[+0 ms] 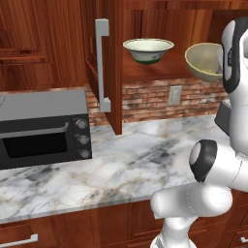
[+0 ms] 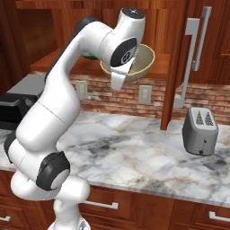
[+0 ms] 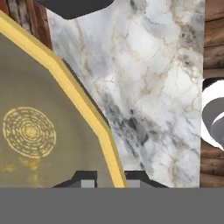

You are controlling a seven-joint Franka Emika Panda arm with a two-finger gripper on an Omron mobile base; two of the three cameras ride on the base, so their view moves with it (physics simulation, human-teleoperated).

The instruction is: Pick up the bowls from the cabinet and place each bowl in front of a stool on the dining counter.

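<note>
Fingertips point(image 3: 87, 180) pinch the rim of the tan-beige bowl point(image 2: 143, 62) — one inside, one outside, the gripper point(image 3: 110, 180) narrowed onto it — held tilted beyond the front edge of the cabinet point(image 1: 114, 58) shelf, over the marble counter point(image 1: 131, 160). Pale-green bowl point(image 1: 148, 49) sits on the shelf's left part, by the open door.

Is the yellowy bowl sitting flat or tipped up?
Tipped. The round tan-beige ceramic bowl shows its inside toward the room, its rim slanted, while the whitish-green bowl with a dark green foot sits level on the cabinet shelf.
</note>
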